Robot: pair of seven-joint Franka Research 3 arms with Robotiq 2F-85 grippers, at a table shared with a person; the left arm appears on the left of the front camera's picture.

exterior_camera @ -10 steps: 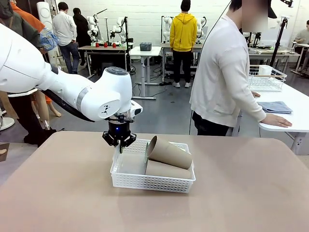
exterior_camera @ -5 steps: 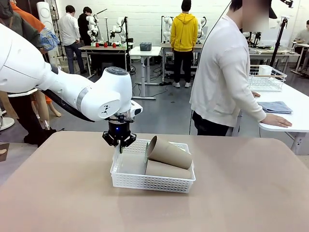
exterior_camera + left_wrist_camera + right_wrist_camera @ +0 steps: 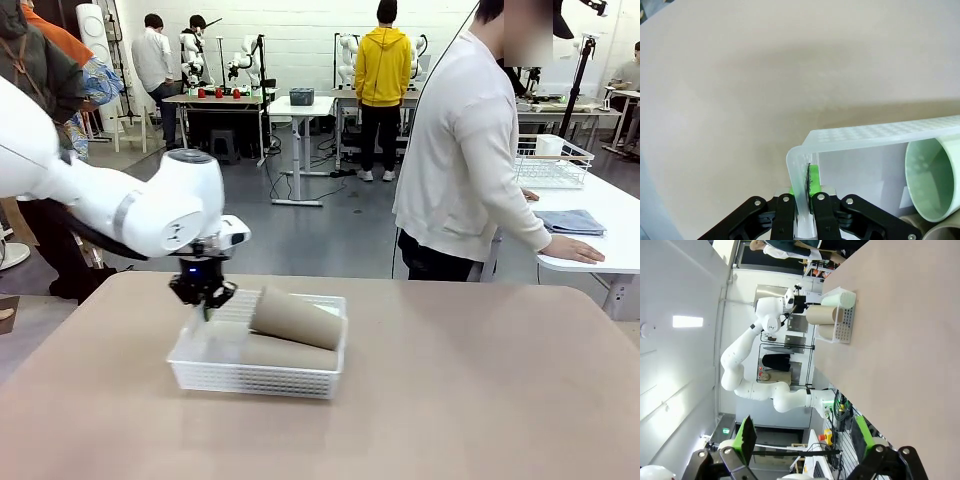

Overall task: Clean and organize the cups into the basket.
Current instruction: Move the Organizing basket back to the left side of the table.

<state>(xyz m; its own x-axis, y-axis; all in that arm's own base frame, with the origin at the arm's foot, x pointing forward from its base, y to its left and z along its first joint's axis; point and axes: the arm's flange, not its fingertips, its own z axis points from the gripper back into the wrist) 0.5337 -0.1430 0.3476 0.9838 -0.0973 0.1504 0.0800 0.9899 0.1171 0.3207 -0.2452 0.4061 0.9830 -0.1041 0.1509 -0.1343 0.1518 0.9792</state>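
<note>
Cups [image 3: 295,318] lie lengthwise left-right in basket [image 3: 255,378]; left fingers [image 3: 204,301] pinch its left wall; right fingers [image 3: 805,440] spread wide.

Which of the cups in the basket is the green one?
The mint green cup lies on its side in the white basket, along the back long wall. The other cups there are tan-brown.
</note>
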